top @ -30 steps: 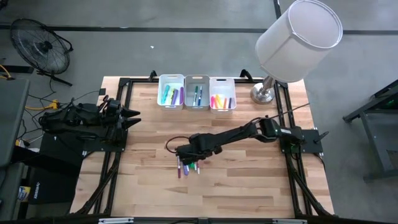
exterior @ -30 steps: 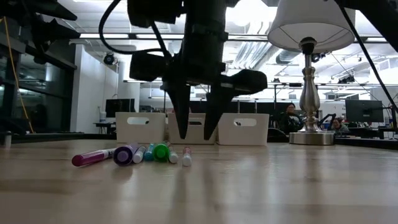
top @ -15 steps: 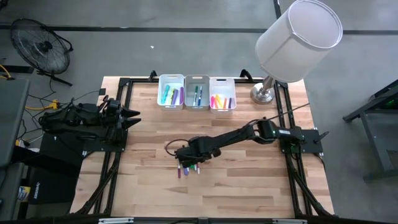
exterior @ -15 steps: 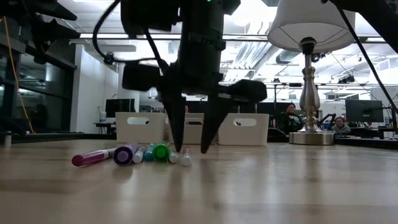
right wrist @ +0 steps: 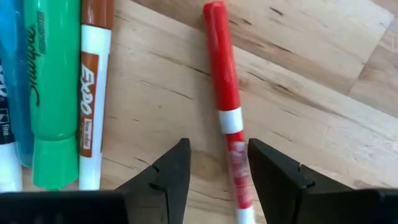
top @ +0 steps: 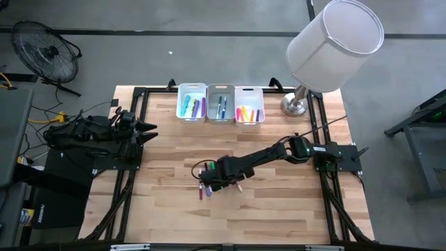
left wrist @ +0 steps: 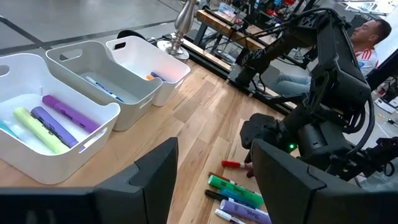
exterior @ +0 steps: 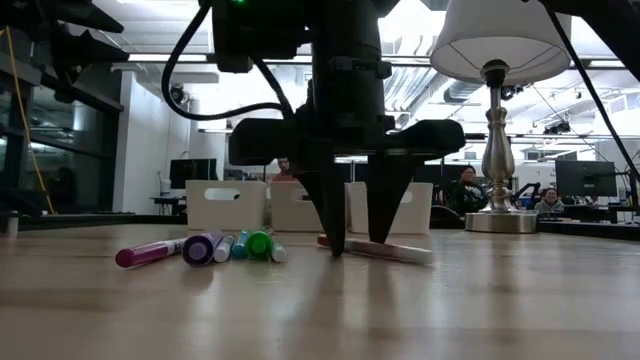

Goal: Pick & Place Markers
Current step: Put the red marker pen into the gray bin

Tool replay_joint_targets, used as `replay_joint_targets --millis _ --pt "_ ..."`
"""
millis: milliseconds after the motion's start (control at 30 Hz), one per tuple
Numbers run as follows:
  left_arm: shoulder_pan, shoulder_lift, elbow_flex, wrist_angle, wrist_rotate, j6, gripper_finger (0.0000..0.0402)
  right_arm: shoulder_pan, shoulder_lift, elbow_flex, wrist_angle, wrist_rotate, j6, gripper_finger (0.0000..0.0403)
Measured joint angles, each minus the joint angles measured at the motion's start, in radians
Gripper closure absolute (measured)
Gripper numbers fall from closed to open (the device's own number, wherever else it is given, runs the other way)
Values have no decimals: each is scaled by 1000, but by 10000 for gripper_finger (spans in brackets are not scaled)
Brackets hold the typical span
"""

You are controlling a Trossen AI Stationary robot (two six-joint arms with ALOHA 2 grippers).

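Several markers (top: 208, 188) lie side by side flat on the wooden table near its middle: purple (exterior: 150, 252), green (right wrist: 53, 81) and a brown-capped one (right wrist: 93, 81). A red marker (right wrist: 221, 68) lies apart from them, flat on the table. My right gripper (exterior: 358, 240) points down over it, open, its fingertips low at the table, one on each side of the marker's white end. My left gripper (top: 150, 129) waits open at the table's left edge, holding nothing. My right gripper comes from above, pointing down, with its fingers across the red marker. The marker's white end (right wrist: 239, 180) lies against the inner side of one finger (right wrist: 267, 180); the other finger stands clear of it. The marker rests flat on the table.
Two white bins (top: 221, 104) and a grey one between them, with sorted markers, stand in a row at the table's far edge. A lamp with a white shade (top: 334, 42) stands at the far right corner. Bare wood lies toward the near edge. People sit in the room beyond.
My right gripper has come down to the table and shifted a little toward the table's right edge. The red marker has swung about: it pointed toward the near edge beside the others, and now lies crosswise, away from the group.
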Motion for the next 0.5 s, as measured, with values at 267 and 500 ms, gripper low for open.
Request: replay_joint_targets --millis 267,500 --pt "0 0 0 0 0 0 200 5 0 -2 15 0 -52 253" --pt "0 0 0 0 0 0 200 7 1 -2 27 -11 -130 253"
